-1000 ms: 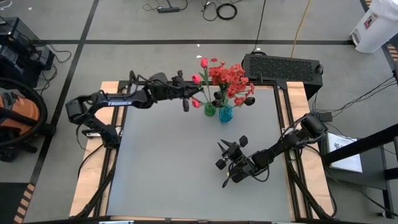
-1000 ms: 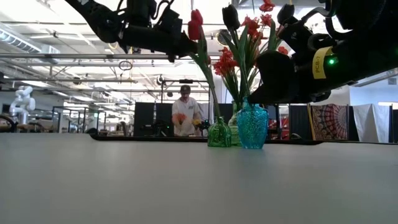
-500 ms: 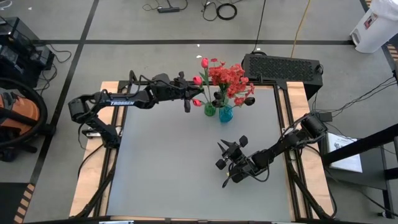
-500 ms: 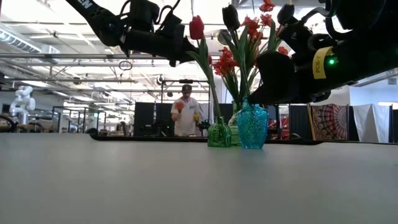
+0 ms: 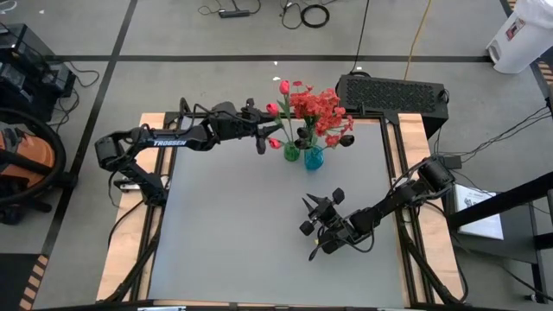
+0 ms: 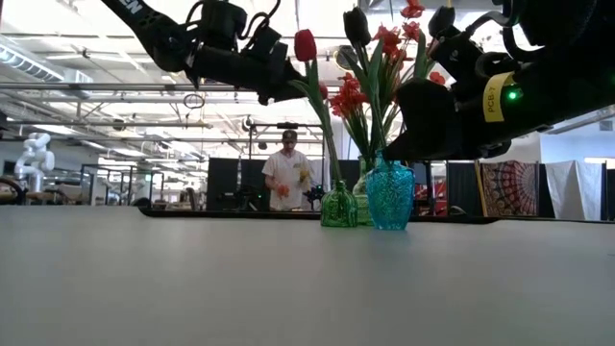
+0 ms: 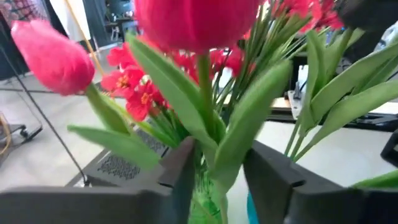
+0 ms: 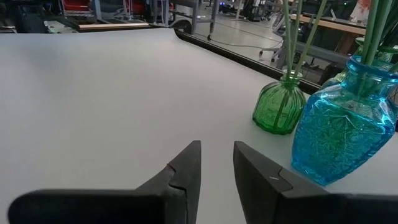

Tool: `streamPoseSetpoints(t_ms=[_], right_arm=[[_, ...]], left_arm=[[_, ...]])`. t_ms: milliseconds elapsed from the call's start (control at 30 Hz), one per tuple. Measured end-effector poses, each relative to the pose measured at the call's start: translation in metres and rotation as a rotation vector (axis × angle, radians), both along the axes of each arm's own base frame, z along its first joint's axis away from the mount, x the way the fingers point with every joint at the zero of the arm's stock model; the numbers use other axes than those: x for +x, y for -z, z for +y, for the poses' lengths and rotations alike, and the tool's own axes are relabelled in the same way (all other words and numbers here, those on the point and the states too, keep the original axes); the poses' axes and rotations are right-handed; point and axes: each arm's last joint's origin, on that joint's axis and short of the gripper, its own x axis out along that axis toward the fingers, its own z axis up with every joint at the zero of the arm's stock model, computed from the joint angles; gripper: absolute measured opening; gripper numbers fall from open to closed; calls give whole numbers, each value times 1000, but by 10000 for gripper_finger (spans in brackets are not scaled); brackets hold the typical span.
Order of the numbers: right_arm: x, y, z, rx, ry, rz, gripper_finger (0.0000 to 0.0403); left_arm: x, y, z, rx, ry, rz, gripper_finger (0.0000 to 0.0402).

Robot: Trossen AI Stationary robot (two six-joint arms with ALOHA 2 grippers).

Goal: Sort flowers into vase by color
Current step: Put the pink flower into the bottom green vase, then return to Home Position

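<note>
Releasing, your left gripper [image 7: 214, 177] has its fingers parted around an upright tulip stem [image 7: 205, 93] standing in the green vase [image 5: 291, 153]; right gripper [image 8: 216, 165], narrowly apart, waits well away

1. Left wrist view: the nearest tulip bud [image 7: 196, 22] is cut off at twelve o'clock and blurred; its stem and leaves hide most of the green vase [image 7: 208, 202], which the six o'clock edge also cuts off.
2. Same view: whether the left gripper's fingers [image 7: 180, 177] touch the stem between them cannot be told.
3. Low view: the right arm [image 6: 500, 91], close to the camera, covers the bouquet's three o'clock side and runs off the picture.
4. Right wrist view: the blue vase [image 8: 339, 134] is cut at three o'clock, and every blossom lies beyond twelve o'clock.
5. High view: the vases [image 5: 302, 154] are too small to show which stem stands in which.
6. The person [image 6: 288, 181] behind the table is too distant for fine detail.
</note>
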Motion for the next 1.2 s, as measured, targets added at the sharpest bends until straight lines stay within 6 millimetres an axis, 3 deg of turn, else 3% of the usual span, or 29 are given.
streamPoseSetpoints(t_ms=[233,433,833,1200], right_arm=[[0,0,0,0,0,0,86],[0,0,0,0,0,0,86],[0,0,0,5,-5,1,86],[0,0,0,12,-13,4,86]], left_arm=[[-4,8,0,-4,-46,117,180],[-11,4,-2,26,-108,178,183],[-40,-23,-14,39,-184,244,183],[-61,-25,-23,-10,-217,378,183]])
